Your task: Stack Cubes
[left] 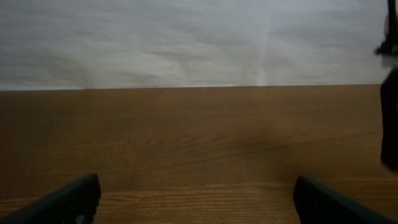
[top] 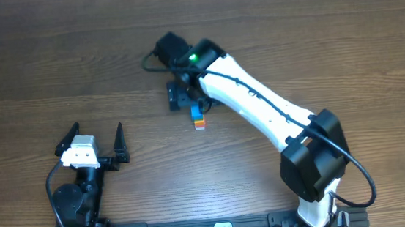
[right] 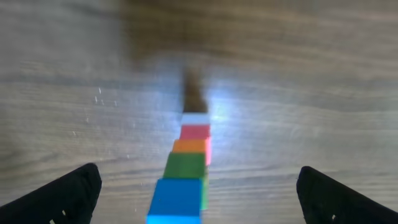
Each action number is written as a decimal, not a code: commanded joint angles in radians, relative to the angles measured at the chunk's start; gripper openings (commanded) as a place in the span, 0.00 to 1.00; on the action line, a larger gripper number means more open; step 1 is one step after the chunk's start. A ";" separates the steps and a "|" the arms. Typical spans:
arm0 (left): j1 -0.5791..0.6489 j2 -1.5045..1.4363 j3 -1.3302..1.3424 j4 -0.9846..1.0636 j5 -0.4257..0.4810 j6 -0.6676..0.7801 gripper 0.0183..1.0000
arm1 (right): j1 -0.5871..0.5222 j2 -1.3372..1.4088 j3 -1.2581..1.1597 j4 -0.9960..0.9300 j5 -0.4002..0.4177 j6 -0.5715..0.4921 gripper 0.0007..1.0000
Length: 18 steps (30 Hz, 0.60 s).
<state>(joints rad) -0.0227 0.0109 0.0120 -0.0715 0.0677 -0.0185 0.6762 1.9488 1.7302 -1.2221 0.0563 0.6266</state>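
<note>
**Cube stack stands between the right gripper's spread fingers**

The stack of cubes [top: 199,118] stands near the middle of the table [top: 343,35], a little toward the edge where the arms are mounted. The right gripper [top: 185,94] hangs above it, spread wide. In the right wrist view its two fingers [right: 65,196] sit far out to either side, and the stack rises between them, touching neither. From the top down the colours read blue, green, orange, red (then a pale layer at the base, hard to tell from the glare on the wood around it). The blue cube [right: 177,199] on top is cut off by the edge of that view. In the top view a short strip of blue, orange and red shows just beside the gripper's dark body, and the green layer cannot be made out there.

The left gripper [top: 97,128] is well apart from the stack, near the left arm's base, and is also spread wide. Its wrist view looks across the table to a pale wall [left: 186,37]. A dark shape at one edge of that view is too cut off to identify.
</note>
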 commanded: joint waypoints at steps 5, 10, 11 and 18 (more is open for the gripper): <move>0.005 -0.007 -0.006 -0.001 -0.005 0.015 1.00 | -0.203 -0.203 0.035 -0.004 0.121 -0.165 0.99; 0.005 -0.007 -0.006 -0.001 -0.005 0.015 1.00 | -0.317 -0.303 -0.023 0.036 0.167 -0.243 0.99; 0.005 -0.007 -0.006 -0.001 -0.005 0.015 1.00 | -0.333 -0.327 -0.052 0.061 0.174 -0.260 0.99; 0.005 -0.007 -0.006 -0.001 -0.005 0.014 1.00 | -0.448 -0.602 -0.425 0.352 0.177 -0.314 0.99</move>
<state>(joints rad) -0.0227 0.0109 0.0120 -0.0715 0.0677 -0.0185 0.2707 1.4498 1.4284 -0.9241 0.2104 0.3531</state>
